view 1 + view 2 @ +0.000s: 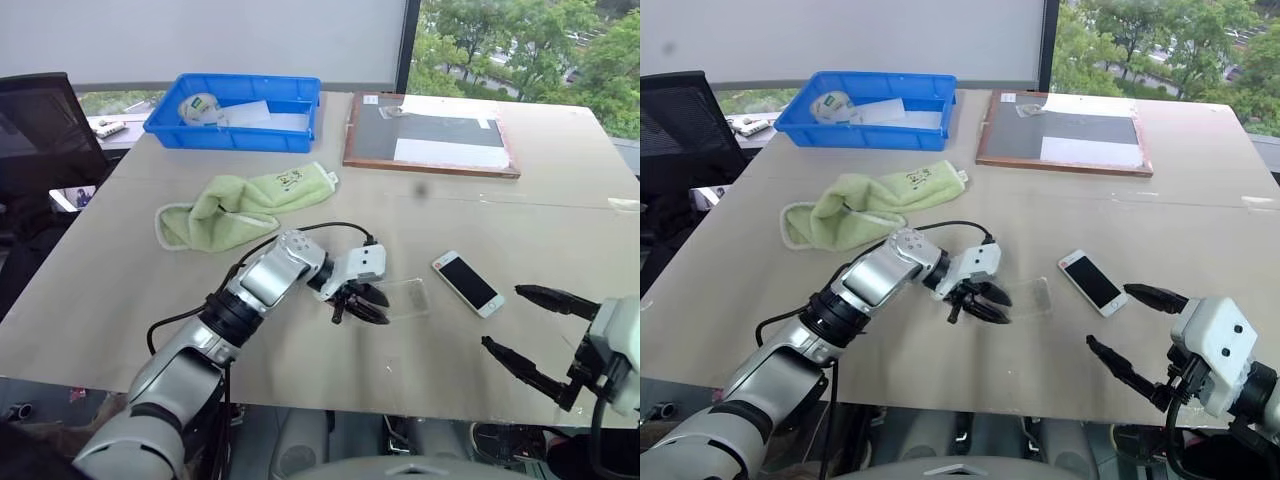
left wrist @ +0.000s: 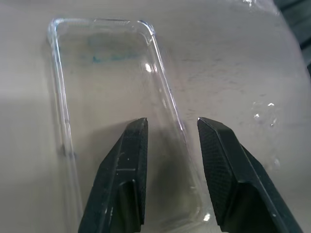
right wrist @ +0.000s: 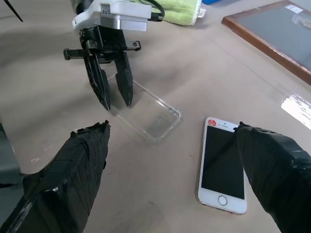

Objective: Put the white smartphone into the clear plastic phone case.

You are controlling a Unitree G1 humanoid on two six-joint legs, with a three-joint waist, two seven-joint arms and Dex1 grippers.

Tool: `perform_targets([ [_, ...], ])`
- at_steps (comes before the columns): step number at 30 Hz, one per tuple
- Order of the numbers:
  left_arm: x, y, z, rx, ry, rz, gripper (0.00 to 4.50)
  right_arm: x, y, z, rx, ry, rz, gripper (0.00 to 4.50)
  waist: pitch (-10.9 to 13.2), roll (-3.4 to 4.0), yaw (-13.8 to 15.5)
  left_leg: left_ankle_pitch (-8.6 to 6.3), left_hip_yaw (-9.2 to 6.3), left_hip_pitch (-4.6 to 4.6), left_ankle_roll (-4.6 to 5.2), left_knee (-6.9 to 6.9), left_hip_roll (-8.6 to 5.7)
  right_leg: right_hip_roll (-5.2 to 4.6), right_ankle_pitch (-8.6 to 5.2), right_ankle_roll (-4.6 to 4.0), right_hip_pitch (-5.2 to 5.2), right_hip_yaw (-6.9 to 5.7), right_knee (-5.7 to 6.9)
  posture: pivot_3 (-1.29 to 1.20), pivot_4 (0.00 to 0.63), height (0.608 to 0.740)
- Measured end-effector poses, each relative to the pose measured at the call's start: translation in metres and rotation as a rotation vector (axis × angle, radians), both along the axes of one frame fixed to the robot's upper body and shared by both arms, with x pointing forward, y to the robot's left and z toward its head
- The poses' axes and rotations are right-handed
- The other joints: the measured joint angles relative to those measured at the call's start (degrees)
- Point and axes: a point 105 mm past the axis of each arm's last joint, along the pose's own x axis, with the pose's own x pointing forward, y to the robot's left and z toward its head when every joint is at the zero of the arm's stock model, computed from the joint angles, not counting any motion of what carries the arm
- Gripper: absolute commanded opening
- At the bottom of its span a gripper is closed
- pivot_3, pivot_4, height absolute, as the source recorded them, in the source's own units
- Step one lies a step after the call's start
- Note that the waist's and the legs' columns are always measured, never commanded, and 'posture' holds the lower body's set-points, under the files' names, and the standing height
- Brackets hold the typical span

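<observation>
Left pincer (image 3: 115,104): fingers slightly apart over clear plastic phone case (image 3: 150,116). Right pincer (image 1: 520,325): spread wide near white smartphone (image 1: 468,283), tabletop (image 1: 300,350).

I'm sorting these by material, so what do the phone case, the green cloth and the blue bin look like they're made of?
The phone case looks like thin clear plastic: glossy, with the table showing through it. The green cloth looks like soft terry or microfibre: fuzzy, matte and crumpled. The blue bin looks like rigid moulded plastic: smooth walls with a slight sheen.
</observation>
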Motion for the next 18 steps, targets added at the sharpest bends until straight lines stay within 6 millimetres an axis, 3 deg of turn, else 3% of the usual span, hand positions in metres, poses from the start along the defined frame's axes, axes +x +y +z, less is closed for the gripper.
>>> perform_targets([
  [2, -0.001, -0.002, -0.001, 0.008, -0.037, -0.036, 0.05, -0.005, -0.002, -0.004, -0.007, 0.035, 0.002, 4.50, 0.0, 0.01, 0.1, 0.00, 0.00, 0.01, 0.00, 0.00, 0.00, -0.03, 0.00, 0.00, 0.02, 0.00, -0.01, 0.00, 0.150, 0.740],
  [13, 0.000, -0.004, -0.003, 0.002, -0.120, -0.100, 0.05, -0.009, -0.002, -0.008, -0.022, 0.057, 0.025, 4.50, -0.1, 0.08, 0.0, -0.01, -0.06, 0.08, 0.00, 0.01, 0.02, -0.36, 0.00, 0.00, 0.10, -0.02, 0.00, 0.00, 0.150, 0.740],
  [18, 0.032, 0.017, 0.017, 0.025, -0.169, -0.087, 0.05, -0.005, 0.001, -0.004, -0.021, 0.027, 0.034, 4.50, 0.0, 0.00, -0.3, 0.00, -0.10, 0.02, 0.01, 0.01, -0.05, -0.24, 0.00, 0.00, 0.00, -0.05, 0.03, 0.00, 0.150, 0.740],
])
